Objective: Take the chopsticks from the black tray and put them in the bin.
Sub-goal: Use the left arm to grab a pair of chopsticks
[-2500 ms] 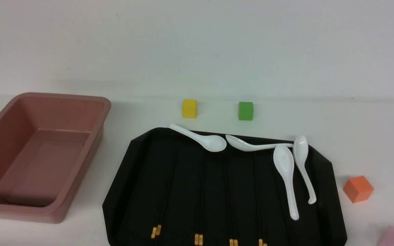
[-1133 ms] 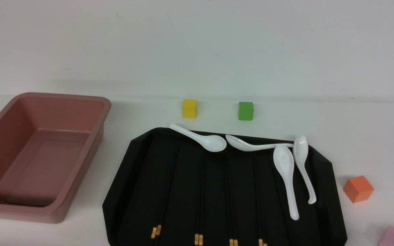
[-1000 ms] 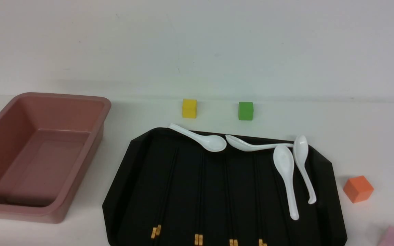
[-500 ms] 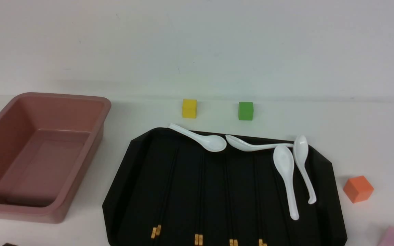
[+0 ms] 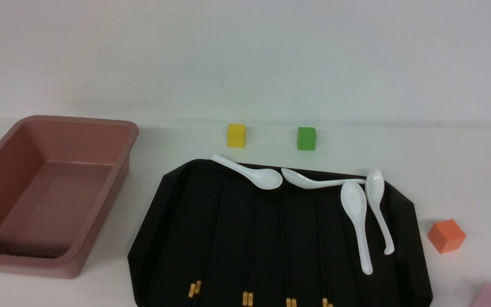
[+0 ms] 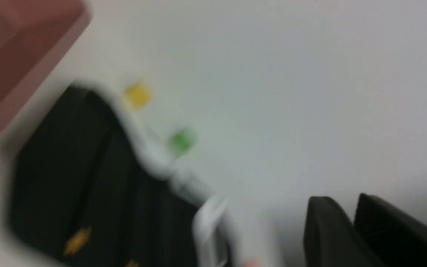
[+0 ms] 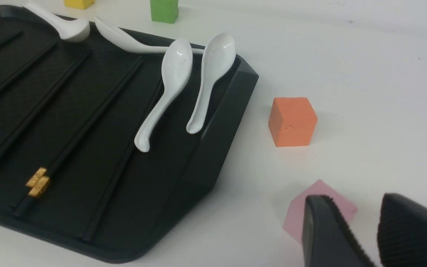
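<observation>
Chopsticks: long, thin black sticks with gold end bands (image 5: pixel 197 286), in the glossy black clipped-corner tray (image 5: pixel 151 230); none seen in the dusty-pink plastic bin (image 5: pixel 117 179), at ten o'clock from the tray.
Leftmost pair, long axis: gold ends near six o'clock, far tips between twelve and one.
Bearing from left gripper (image 6: pixel 346 202): pair roughly at three o'clock, well apart.
Left gripper, condition: blurred; tips narrowly parted, nothing seen between.
Right gripper (image 7: pixel 352 198), condition: tips parted, no load.
Nearer arm: left, as judged.
</observation>
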